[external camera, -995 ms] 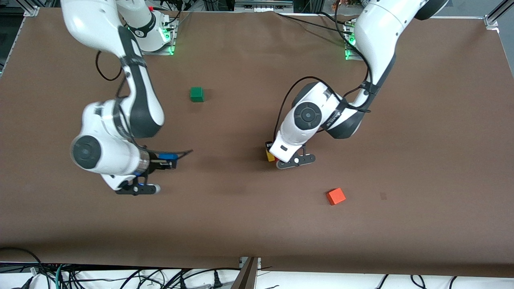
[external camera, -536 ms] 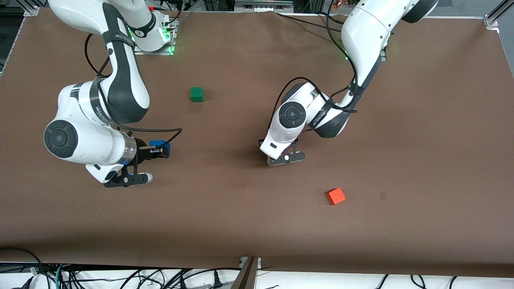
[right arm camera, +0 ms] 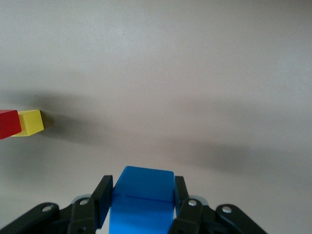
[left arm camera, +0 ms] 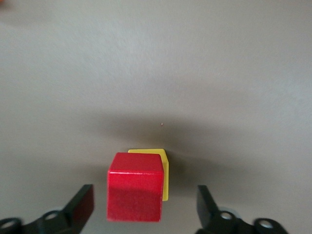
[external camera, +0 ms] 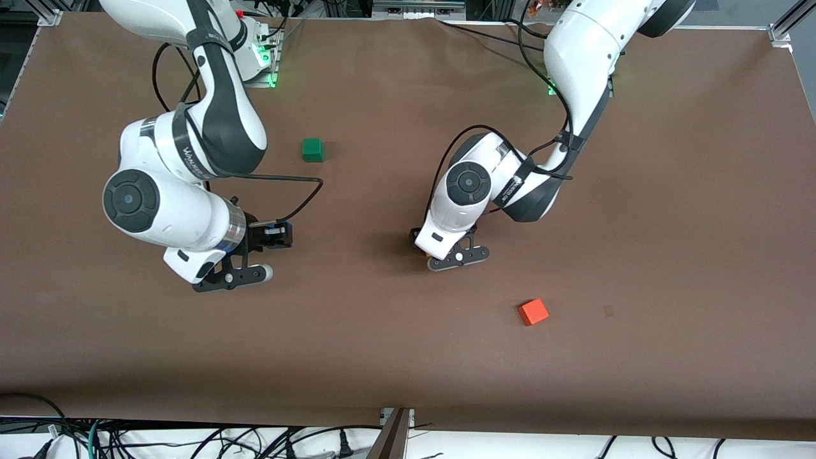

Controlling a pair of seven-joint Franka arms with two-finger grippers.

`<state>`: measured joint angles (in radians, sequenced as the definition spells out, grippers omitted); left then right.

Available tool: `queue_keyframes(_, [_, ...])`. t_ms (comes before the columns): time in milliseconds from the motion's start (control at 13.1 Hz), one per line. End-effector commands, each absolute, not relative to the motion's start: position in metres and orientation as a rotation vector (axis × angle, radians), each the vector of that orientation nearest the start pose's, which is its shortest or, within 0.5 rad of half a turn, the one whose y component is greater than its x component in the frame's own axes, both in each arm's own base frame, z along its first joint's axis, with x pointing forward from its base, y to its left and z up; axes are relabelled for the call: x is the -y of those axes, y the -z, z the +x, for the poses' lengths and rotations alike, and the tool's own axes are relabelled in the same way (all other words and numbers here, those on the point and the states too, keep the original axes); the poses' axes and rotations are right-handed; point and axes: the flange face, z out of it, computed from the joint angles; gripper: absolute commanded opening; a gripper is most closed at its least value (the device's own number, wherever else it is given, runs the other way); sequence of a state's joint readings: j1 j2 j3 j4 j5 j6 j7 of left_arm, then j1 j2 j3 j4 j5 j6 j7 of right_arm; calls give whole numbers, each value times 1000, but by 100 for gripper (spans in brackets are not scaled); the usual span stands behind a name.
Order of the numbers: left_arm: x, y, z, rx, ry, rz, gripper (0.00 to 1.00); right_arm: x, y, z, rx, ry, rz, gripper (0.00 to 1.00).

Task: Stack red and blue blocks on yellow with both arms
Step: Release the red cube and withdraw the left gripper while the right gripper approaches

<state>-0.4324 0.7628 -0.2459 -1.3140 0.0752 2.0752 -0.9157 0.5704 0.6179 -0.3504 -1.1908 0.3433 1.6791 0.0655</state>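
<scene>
In the left wrist view the red block (left arm camera: 135,192) sits on the yellow cube (left arm camera: 165,183), shifted a little so one yellow edge shows. My left gripper (left arm camera: 145,202) is open, with a finger on each side of the red block and a gap to both. In the front view the left hand (external camera: 422,245) covers the stack. My right gripper (right arm camera: 142,190) is shut on the blue block (right arm camera: 142,197) and holds it over the table (external camera: 357,331) toward the right arm's end (external camera: 280,234). The right wrist view also shows the red block (right arm camera: 9,124) and the yellow cube (right arm camera: 29,122) farther off.
A green cube (external camera: 312,149) lies toward the arms' bases, between the two arms. An orange cube (external camera: 533,312) lies nearer the front camera than the stack, toward the left arm's end.
My left hand shifted slightly toward the right arm's end and now hides the stack in the front view. My right arm swung away, then back toward the stack with the blue block.
</scene>
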Motion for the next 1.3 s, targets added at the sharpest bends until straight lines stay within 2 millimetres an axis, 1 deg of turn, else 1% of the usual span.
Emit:
queue_keyframes(0, [404,-340,629,484,-106,-3150,100,-266,-438,671,182,-156,-3009,37])
queue_keyframes(77, [377,-353,647,531,-111,-3140,100,-273,-439,669,157,-149,-3010,37])
queue_keyframes(153, [334,-376,670,530,-87,-3150,100,-282,-440,666,137,-140,-3009,37])
queue_keyframes(230, [300,-400,683,409,-58,-3177,100,-297,-441,661,112,-126,-3009,37])
queue_keyframes(306, [259,-423,695,295,-20,-3194,100,-318,-439,654,80,-115,-3011,37])
queue_keyframes(383, [221,-446,703,232,21,-3201,100,-341,-436,645,54,-107,-3013,37])
queue_keyframes(459, [186,-469,706,201,50,-3195,100,-371,-432,633,27,-90,-3015,37])
queue_keyframes(536, [158,-492,705,147,75,-3185,100,-393,-427,624,-23,-72,-3012,37])
queue_keyframes(612, [135,-512,701,90,81,-3171,100,-418,-420,612,-47,-52,-3010,37])
queue_keyframes(689, [113,-528,697,76,82,-3160,100,-440,-408,603,-79,-37,-3013,37])
queue_keyframes(765, [94,-537,694,102,67,-3153,100,-457,-399,595,-101,-22,-3011,37])
queue_keyframes(842, [64,-546,692,134,64,-3146,100,-476,-393,584,-133,-3,-3003,37])
queue_keyframes(918, [39,-551,692,125,71,-3147,100,-491,-388,577,-184,18,-2991,37])
queue_keyframes(995, [8,-551,693,128,71,-3152,100,-503,-389,571,-206,43,-2974,37])
queue_keyframes(1071, [-14,-551,692,117,67,-3150,100,-510,-388,567,-208,61,-2963,37])
queue_keyframes(1148, [-16,-557,686,106,69,-3139,100,-517,-388,565,-203,84,-2945,37])
queue_keyframes(1224, [-16,-566,673,107,54,-3121,100,-527,-388,560,-190,108,-2912,37])
